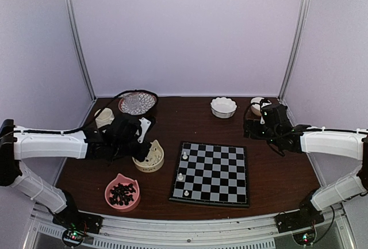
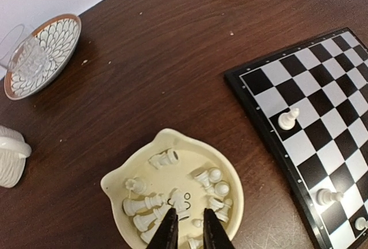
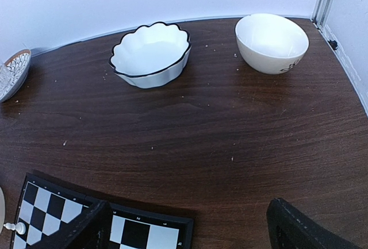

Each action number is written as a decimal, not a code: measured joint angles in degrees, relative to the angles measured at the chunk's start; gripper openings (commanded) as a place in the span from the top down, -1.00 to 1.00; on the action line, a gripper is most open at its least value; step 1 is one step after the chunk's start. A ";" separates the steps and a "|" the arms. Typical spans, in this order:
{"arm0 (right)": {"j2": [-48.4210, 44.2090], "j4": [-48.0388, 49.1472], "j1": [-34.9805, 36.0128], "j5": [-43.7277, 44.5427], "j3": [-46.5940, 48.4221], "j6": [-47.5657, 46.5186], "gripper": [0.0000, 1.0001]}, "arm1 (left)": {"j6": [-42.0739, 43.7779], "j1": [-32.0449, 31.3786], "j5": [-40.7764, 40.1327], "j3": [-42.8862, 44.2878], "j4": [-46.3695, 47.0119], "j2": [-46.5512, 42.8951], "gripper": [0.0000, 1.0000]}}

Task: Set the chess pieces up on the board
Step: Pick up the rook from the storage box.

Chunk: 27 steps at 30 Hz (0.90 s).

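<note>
The likeliest trouble is a bad pick from the heap. The left pincer [image 2: 188, 226] hangs just over the cream cat-eared bowl [image 2: 184, 168], which sits off the left edge of the board [image 2: 322, 94]. Its fingers are nearly together, with only a narrow gap and nothing gripped between them. The white chess pieces [image 2: 146, 204] below lie on their sides, overlapping and touching. Closing there could catch two at once, or pinch one by its tapered head so that it squirts free. It could also shove the light bowl across the surface [image 2: 172, 59] toward the board. A piece taken lying down would probably reach its square tilted and topple, perhaps into the upright pieces [image 2: 288, 118] already standing along the board's left columns, right on the path in from the bowl. The right pincer [image 3: 190, 217] is spread wide and empty beyond the board's far right corner, well apart from all this. A pink bowl [image 1: 122, 206] of dark pieces [image 1: 122, 192] sits off the board's near left corner. A patterned plate [image 2: 72, 30] lies well beyond its far left corner, and a scalloped bowl [image 3: 150, 53] and a round white bowl [image 3: 271, 41] stand past its far edge. None of these lies between the cream bowl and the board.
</note>
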 measured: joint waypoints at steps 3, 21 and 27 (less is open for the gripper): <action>0.00 0.00 0.00 0.00 0.00 0.00 -0.93 | -2.38 1.92 -0.61 0.02 -0.76 1.29 0.68; 0.00 0.00 0.02 0.00 0.00 0.00 -0.93 | -12.52 4.20 -5.73 0.35 0.20 10.21 0.61; 0.00 0.00 0.02 0.00 0.00 0.02 -0.93 | -13.00 4.20 -8.55 1.22 0.26 12.98 0.54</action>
